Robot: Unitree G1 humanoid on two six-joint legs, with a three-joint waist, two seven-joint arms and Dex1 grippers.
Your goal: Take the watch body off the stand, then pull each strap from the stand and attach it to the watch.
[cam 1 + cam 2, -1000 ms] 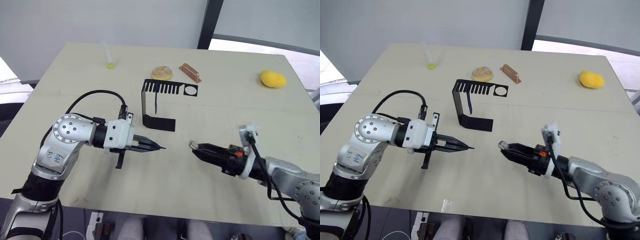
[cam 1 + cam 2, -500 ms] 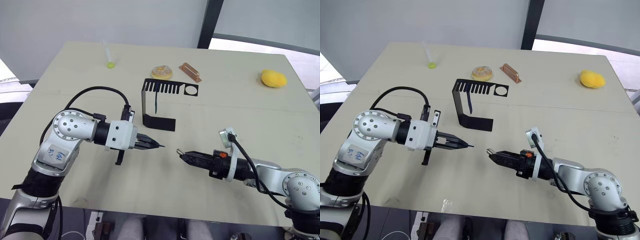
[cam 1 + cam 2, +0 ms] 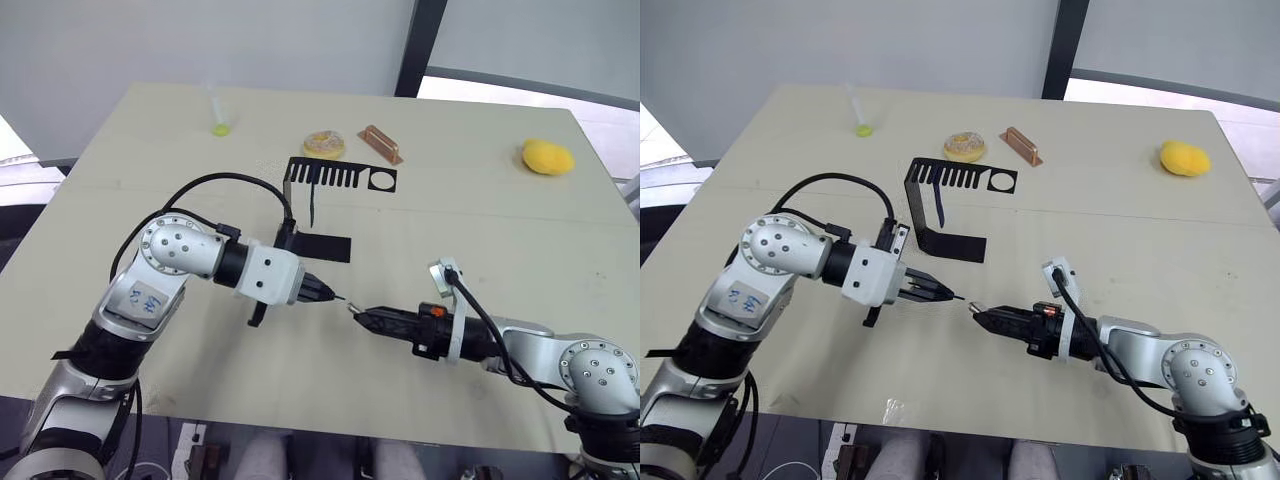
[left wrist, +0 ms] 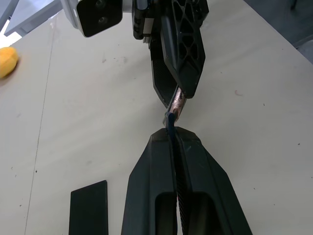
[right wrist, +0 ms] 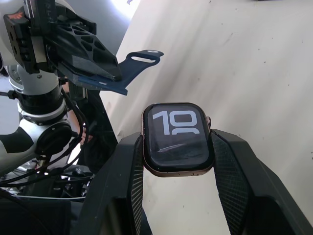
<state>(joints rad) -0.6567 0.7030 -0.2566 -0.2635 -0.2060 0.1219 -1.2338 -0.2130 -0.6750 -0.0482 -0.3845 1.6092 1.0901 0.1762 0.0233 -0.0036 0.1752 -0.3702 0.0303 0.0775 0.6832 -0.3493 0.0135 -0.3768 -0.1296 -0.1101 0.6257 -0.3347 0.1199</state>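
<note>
My left gripper (image 3: 331,295) is shut on a thin dark blue strap (image 4: 171,128) whose free end sticks out past the fingertips. My right gripper (image 3: 361,313) faces it from the right, shut on the watch body (image 5: 177,138), a rounded-square case with a black screen and white digits. The strap end (image 5: 133,68) sits right at the watch's edge, above the table's near middle; I cannot tell whether they touch. The black stand (image 3: 330,247) stands behind the left gripper, with a second blue strap (image 3: 313,205) hanging from its slotted top plate.
Behind the stand lie a copper-coloured block (image 3: 380,145) and a round yellowish item (image 3: 324,145). A yellow lump (image 3: 546,157) sits at the far right, a small green-tipped thing (image 3: 219,128) at the far left. The table's front edge (image 3: 330,430) runs close under both arms.
Both grippers have closed in on each other: the left moved right with the strap, the right moved left with the watch body. The gap between them has shrunk to almost nothing.
</note>
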